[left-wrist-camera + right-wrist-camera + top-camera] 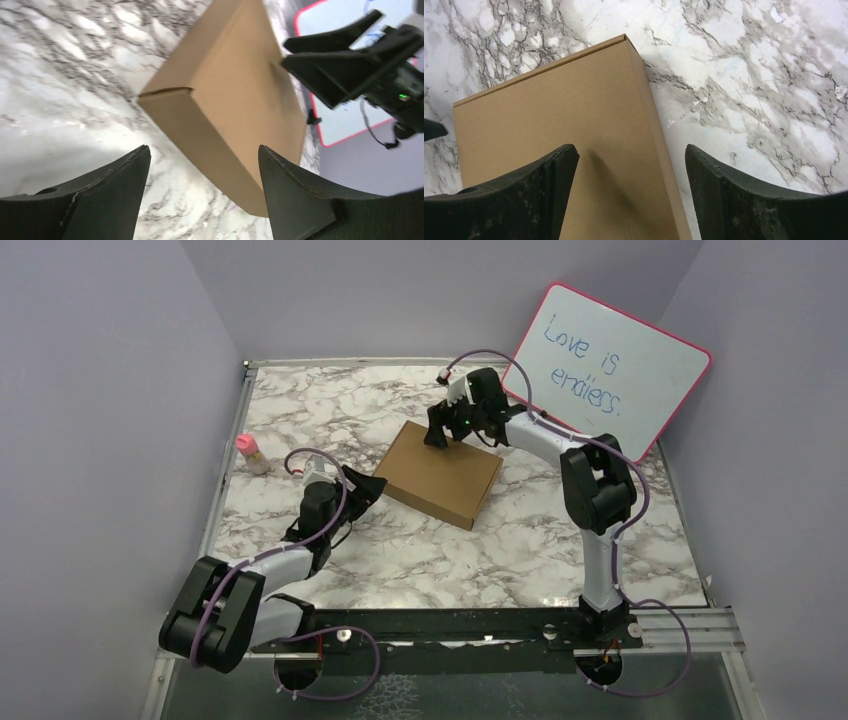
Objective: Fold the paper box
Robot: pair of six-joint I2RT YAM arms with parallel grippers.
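far left on the marble table (400,560): pink-capped bottle (250,453), upright, well apart from the rest. next, left gripper (365,487), low by the tabletop, jaws spread wide, gripping nothing, aimed at the near-left corner of the paper box (440,473). mid-table: the box itself, folded shut, lying flat, turned at an angle. over its far edge, right gripper (438,430), jaws likewise wide, holding nothing; contact with the lid impossible to tell. far right: pink-framed whiteboard (610,370), tilted.
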